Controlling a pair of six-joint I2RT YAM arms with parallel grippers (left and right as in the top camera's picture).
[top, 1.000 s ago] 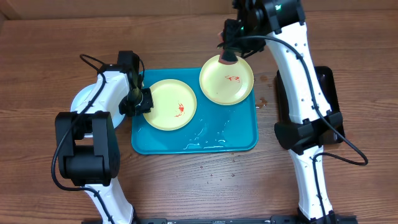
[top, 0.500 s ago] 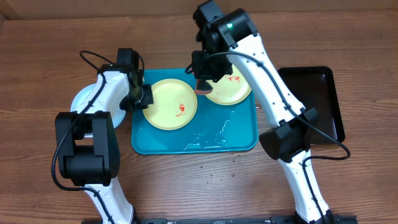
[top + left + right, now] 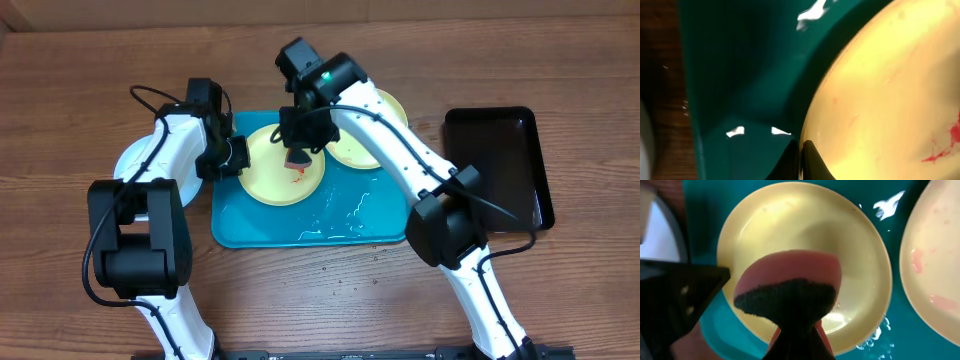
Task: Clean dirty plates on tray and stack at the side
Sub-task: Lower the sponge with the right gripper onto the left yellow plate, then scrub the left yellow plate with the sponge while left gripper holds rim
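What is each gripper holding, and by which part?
Right gripper: sponge, by its dark end. Left gripper: left yellow plate, by its rim.

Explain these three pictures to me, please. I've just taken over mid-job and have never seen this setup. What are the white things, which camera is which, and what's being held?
The white jointed things are two robot arms at a wooden table. The wide picture comes from a camera above the table. The two close-ups come from a camera on each arm's wrist.

On the table lies a wet turquoise tray holding two plates: the left yellow plate, which has a red sauce smear, and the right yellow plate, partly under the right arm. A light blue plate sits left of the tray, and a black tray sits to its right.

The right hand grips a pink sponge with a dark scrubbing face, over the left yellow plate. The left hand seems to pinch that plate's left rim.
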